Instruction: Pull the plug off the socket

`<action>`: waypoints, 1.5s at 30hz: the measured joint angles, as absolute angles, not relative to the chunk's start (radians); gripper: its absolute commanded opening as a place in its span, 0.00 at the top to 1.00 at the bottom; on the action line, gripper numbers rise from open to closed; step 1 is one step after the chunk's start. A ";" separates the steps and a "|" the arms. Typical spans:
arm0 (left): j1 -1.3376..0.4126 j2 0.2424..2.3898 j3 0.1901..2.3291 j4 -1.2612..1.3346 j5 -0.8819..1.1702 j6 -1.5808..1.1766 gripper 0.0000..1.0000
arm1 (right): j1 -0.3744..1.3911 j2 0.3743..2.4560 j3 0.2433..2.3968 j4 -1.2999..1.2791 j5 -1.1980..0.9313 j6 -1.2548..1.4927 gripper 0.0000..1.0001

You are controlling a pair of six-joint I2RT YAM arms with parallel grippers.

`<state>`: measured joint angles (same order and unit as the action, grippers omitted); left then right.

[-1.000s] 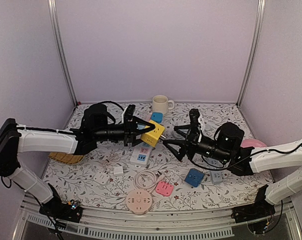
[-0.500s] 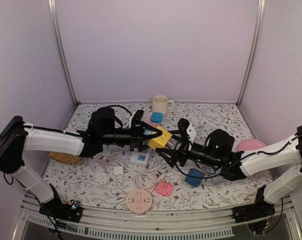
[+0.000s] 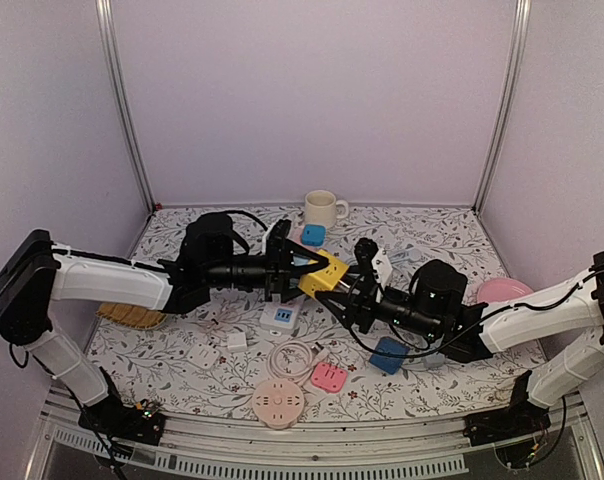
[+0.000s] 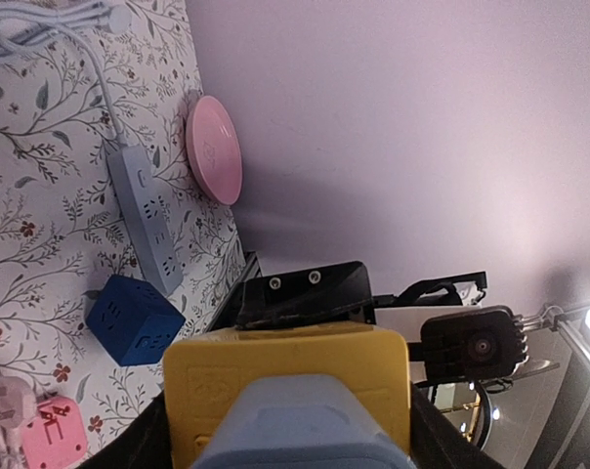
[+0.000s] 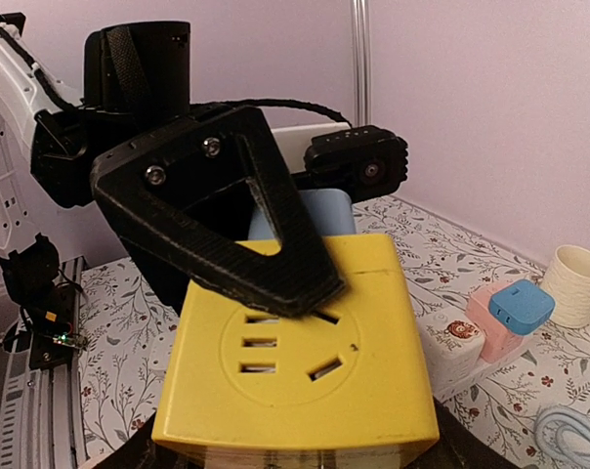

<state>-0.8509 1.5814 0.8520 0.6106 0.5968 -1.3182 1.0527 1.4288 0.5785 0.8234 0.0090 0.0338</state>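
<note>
Floral table (image 3: 152, 355), mug (image 3: 322, 209), pink socket (image 3: 329, 377)

Yellow socket cube (image 3: 321, 272); light-blue plug (image 4: 300, 430); floral tablecloth (image 3: 172, 365); cream mug (image 3: 322, 209).

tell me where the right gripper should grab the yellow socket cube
Probably the free end of the yellow socket cube, coming from the right arm's side, jaws on its flat opposite faces. The left gripper has a finger across the holed face, a blue piece behind.

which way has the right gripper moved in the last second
Yes. In the top view the right gripper has shifted left, ending more nearly below the cream mug, with its jaws now around the yellow socket cube.
</note>
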 measured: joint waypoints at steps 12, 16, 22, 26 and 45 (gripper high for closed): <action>-0.866 1.505 0.865 0.491 0.535 -1.196 0.24 | 1.053 1.358 0.573 0.756 0.039 0.095 0.95; -0.861 1.451 0.857 0.446 0.485 -1.166 0.28 | 1.053 1.345 0.573 0.740 0.040 0.105 0.96; -0.849 1.407 0.828 0.414 0.445 -1.148 0.38 | 1.053 1.343 0.569 0.706 0.039 0.112 0.96; -0.838 1.397 0.818 0.386 0.424 -1.148 0.41 | 1.053 1.343 0.569 0.686 0.038 0.109 0.96; -0.829 1.445 0.761 0.522 0.426 -1.269 0.72 | 1.072 1.346 0.603 0.628 0.047 0.053 0.97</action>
